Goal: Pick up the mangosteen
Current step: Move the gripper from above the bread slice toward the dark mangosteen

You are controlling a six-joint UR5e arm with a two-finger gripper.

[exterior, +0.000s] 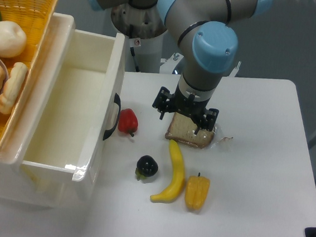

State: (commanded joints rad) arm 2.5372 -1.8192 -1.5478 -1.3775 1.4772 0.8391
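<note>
The mangosteen (146,166) looks glossy and smooth. The basket (29,5) is woven wicker. The drawer (87,100) is shiny plastic.

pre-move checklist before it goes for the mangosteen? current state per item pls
1. Target in view: mangosteen sits on the table, unobstructed from above. ok
2. Lookalikes told apart: red pepper lies up and left of it, yellow pepper lies right of the banana. ok
3. Clearance around target: a gap shows between the fruit and the banana, and the drawer front is close on the left. ok, tight
4. Pincer aligned over target: it hangs over the sandwich, not the mangosteen. not ok
5. Pincer empty and open: fingers spread apart with nothing between them. ok
</note>
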